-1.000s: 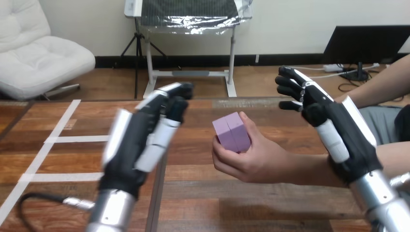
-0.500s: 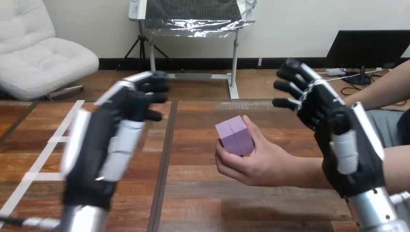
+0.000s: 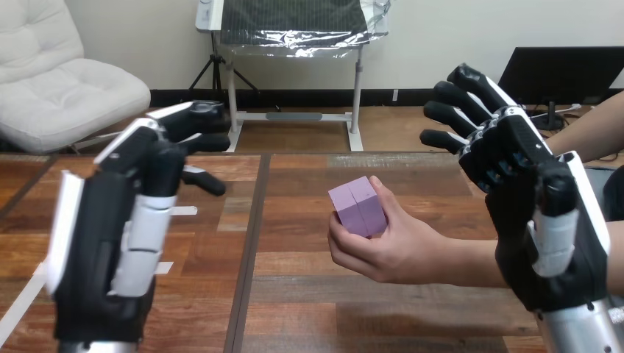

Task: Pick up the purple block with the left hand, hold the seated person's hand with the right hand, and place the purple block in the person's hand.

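Note:
The purple block (image 3: 357,207) lies in the person's hand (image 3: 383,246), which reaches in from the right over the middle of the table and curls its fingers and thumb round the block. My left hand (image 3: 118,235) is raised at the left, well apart from the block, open with relaxed fingers and nothing in it. My right hand (image 3: 537,220) is raised at the right, beside and above the person's forearm (image 3: 471,263), open with its fingers spread and not touching the person.
The wooden table (image 3: 294,309) has white tape lines (image 3: 22,301) at its left. A dark seam (image 3: 246,257) runs down the table between my left hand and the person's hand.
My left hand has drawn back to the left and toward me, away from the block. My right hand has risen and pulled nearer. The person's hand and block have stayed put.

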`<control>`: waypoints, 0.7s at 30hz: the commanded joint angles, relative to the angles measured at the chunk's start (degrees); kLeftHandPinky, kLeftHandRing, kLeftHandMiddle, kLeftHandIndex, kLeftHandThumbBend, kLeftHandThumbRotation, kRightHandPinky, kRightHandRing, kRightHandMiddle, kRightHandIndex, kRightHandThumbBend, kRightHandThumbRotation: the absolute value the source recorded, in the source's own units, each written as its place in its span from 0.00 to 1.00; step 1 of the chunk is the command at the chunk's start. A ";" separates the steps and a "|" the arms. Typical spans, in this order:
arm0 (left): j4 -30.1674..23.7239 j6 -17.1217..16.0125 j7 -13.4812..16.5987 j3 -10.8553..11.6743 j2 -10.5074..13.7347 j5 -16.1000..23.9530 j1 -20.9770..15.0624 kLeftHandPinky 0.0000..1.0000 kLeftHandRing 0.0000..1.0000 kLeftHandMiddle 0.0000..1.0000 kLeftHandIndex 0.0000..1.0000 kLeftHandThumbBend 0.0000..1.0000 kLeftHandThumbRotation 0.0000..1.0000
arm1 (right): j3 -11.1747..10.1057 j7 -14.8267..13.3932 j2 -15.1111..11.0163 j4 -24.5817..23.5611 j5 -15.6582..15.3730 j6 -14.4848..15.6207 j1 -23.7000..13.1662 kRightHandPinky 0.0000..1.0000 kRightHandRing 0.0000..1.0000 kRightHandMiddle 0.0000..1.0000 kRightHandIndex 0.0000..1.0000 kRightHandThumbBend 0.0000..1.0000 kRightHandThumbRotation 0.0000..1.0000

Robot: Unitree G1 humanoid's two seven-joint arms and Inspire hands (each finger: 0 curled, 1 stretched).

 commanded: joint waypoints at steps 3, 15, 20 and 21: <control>-3.35 -1.11 0.30 -0.29 -1.54 -2.23 0.81 0.36 0.66 0.69 0.67 0.63 0.95 | 1.63 1.60 1.33 -3.49 2.73 1.35 0.78 0.81 0.87 0.88 0.89 0.86 0.93; -3.98 -0.94 0.25 -0.95 -1.68 -5.16 1.88 0.33 0.67 0.70 0.67 0.52 0.90 | 3.75 2.88 2.62 -4.51 2.98 3.06 3.21 0.81 0.87 0.88 0.89 0.83 0.92; -3.73 -0.86 0.22 -1.30 -1.73 -6.10 1.58 0.30 0.67 0.70 0.67 0.51 0.88 | 4.52 3.66 3.15 -3.85 3.00 3.11 3.59 0.81 0.87 0.89 0.89 0.82 0.93; -3.69 -0.83 0.23 -1.40 -1.75 -6.27 1.53 0.29 0.67 0.69 0.67 0.51 0.88 | 4.62 3.73 3.26 -3.79 2.95 3.12 3.67 0.81 0.87 0.89 0.89 0.82 0.93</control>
